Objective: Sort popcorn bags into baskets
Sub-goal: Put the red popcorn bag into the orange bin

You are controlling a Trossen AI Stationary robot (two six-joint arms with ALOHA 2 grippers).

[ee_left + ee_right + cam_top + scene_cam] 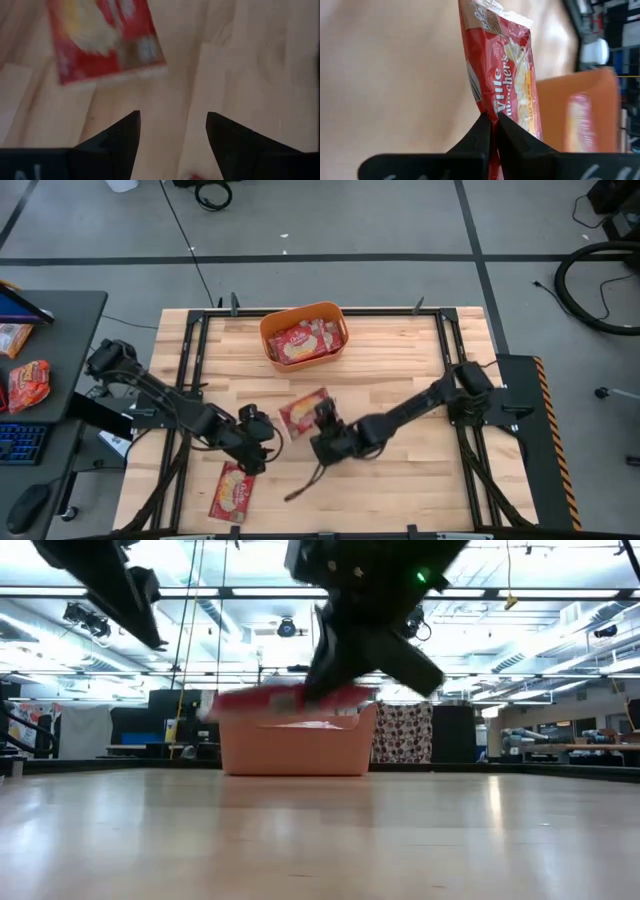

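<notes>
The orange basket (303, 332) stands at the table's far middle with red popcorn bags (300, 340) inside; it also shows in the low view (298, 745). My right gripper (322, 425) is at the table's centre, shut on one popcorn bag (303, 412). Another popcorn bag (232, 491) lies flat near the near edge. My left gripper (258, 448) hovers open between the two, with the bag (105, 37) held by my right gripper ahead of its fingers (122, 137). My right gripper (492, 120) pinches the popcorn bag between its two fingers at one edge (487, 102), a little way in from the rim. The bag (290, 698) is lifted clear of the table and juts out past the fingertips toward the basket, roughly level.
A dark side table at the left holds more red packets (28, 385) and a keyboard (20, 445). Black frame rails (190, 370) run along the table's left and right sides. Bare wood lies at the near right of the table (420, 480).
</notes>
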